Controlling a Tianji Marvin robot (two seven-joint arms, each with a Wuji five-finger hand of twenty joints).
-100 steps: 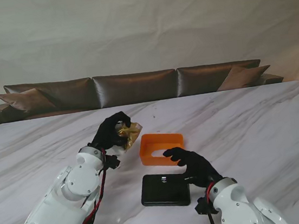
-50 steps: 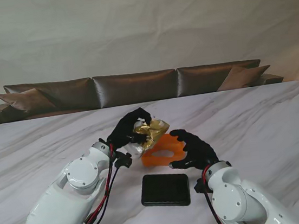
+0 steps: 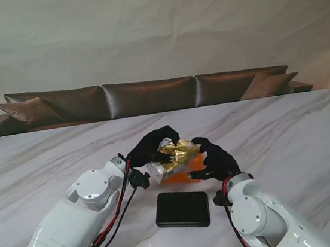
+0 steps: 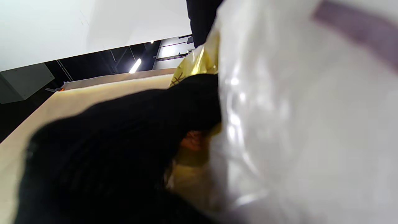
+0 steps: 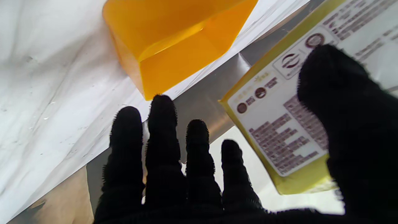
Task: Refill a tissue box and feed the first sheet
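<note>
Tissue pack [image 3: 175, 156], long axis left-to-right, gripped by left hand [image 3: 153, 149]; right hand [image 3: 214, 158] spread, empty.

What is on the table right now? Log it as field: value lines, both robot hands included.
left robot hand: shut on tissue pack, holding it over the box
right robot hand: fingers spread beside the pack; contact unclear
tissue pack: gold and clear wrapper, printed label, off the table
orange box: open shell, on the marble table, partly hidden by the pack
black lid: flat on the table, nearer to me than the box
</note>
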